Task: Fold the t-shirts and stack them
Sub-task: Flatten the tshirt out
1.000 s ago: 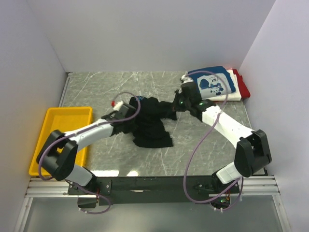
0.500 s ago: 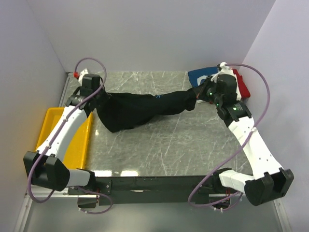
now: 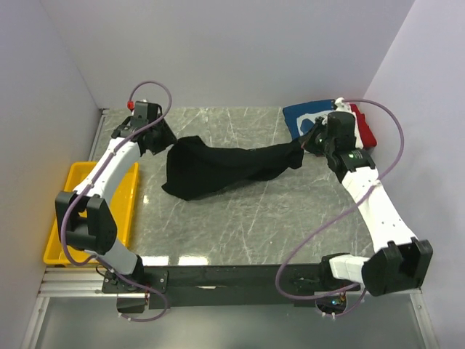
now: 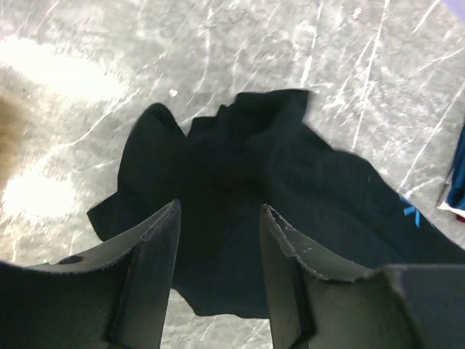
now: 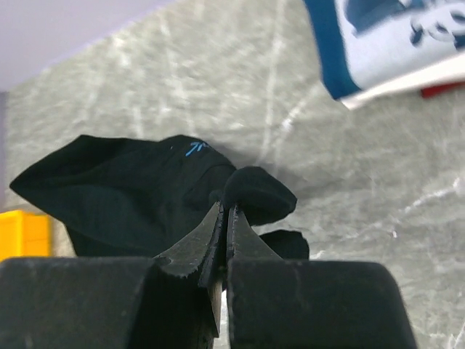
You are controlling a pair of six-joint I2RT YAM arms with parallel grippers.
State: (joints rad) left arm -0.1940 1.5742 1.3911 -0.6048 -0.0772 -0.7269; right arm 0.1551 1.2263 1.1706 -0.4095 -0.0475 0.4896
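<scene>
The left jaws stand parted with nothing between them, the black t-shirt (image 3: 218,163) slumped on the surface (image 3: 240,218) just ahead of their tips, while the right jaws pinch its other end; a pull from that one end could bunch it or sweep the folded blue t-shirt (image 3: 299,116) just behind them. The yellow tray (image 3: 64,211), out beside the left jaws, shows nothing inside

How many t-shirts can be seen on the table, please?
4: the black t-shirt lies mid-table; the blue t-shirt, white t-shirt and red t-shirt are stacked at the far right corner. More may be hidden in that stack.
</scene>
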